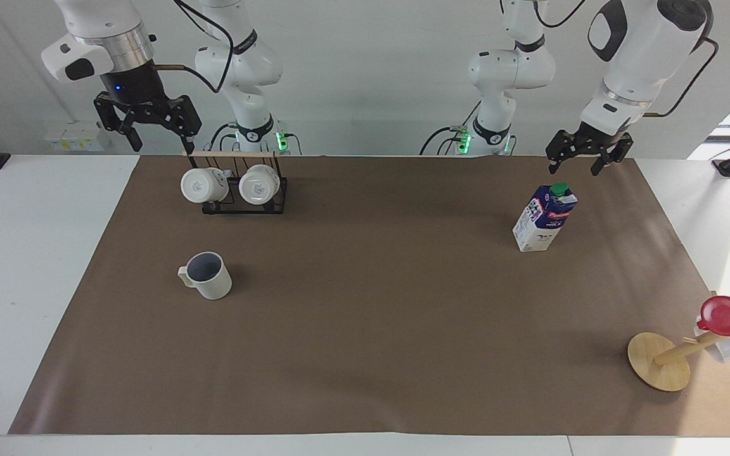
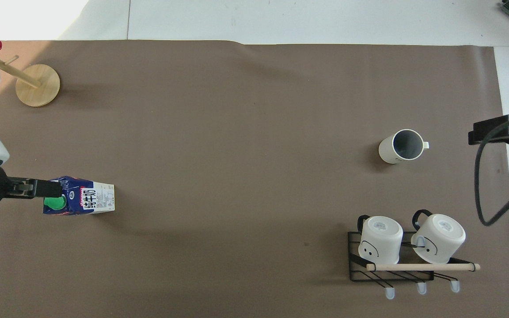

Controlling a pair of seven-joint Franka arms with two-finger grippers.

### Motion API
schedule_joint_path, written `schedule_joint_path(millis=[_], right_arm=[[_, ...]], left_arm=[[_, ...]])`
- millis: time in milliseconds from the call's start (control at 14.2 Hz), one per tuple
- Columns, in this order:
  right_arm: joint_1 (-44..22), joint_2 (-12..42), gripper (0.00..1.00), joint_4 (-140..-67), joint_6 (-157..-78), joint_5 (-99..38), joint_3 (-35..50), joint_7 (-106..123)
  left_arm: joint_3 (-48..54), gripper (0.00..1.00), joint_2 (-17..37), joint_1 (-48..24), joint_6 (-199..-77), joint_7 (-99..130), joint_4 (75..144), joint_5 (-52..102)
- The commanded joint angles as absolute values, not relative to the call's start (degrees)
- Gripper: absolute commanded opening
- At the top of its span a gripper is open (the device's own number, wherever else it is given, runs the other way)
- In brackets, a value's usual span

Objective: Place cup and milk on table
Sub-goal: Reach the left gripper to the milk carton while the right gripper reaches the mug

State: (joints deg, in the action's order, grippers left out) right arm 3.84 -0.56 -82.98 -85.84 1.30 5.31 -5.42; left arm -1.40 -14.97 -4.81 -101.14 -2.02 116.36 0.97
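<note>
Fingers of both grippers are seen spread and empty. Facing view: the left gripper (image 1: 580,161) hangs above the milk (image 1: 545,218); the right gripper (image 1: 147,123) waits above the rack (image 1: 236,183). The cup (image 1: 207,275) stands upright on the surface (image 1: 377,316). An approach to the carton is judged under way; descent is needed. Overhead view: Chinese characters are printed on the milk (image 2: 82,201).

black wire rack (image 1: 243,196) holding two white mugs (image 1: 203,185), wooden mug tree (image 1: 659,361) bearing a red cup (image 1: 723,316)

Left pincer (image 1: 574,165) and right pincer (image 1: 160,139) both hang raised, fingers spread.
</note>
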Motion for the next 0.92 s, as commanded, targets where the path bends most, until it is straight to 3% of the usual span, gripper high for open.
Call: schedule_joint_path(millis=[0,282,423,846], right_arm=[[4.2,-1.0,1.0,-84.5,-87.8,0.4,5.5,-6.5],[4.0,1.1,1.0,-86.3,-90.8,0.5,5.5,-6.6],[4.0,1.1,1.0,-90.3,-96.4,0.5,5.5,-6.6],[3.9,6.9,1.0,-92.7,-103.3,0.5,5.5,-6.8]], left_arm=[[-1.4,1.0,-16.4,-4.9,-105.3,-2.6,120.7,0.3],[-1.4,1.0,-16.7,-5.0,-108.2,-2.6,122.6,0.3],[-1.4,1.0,-16.6,-5.0,-109.2,-2.6,123.0,0.3],[-1.4,1.0,-16.7,-5.0,-111.5,-2.6,125.2,0.3]])
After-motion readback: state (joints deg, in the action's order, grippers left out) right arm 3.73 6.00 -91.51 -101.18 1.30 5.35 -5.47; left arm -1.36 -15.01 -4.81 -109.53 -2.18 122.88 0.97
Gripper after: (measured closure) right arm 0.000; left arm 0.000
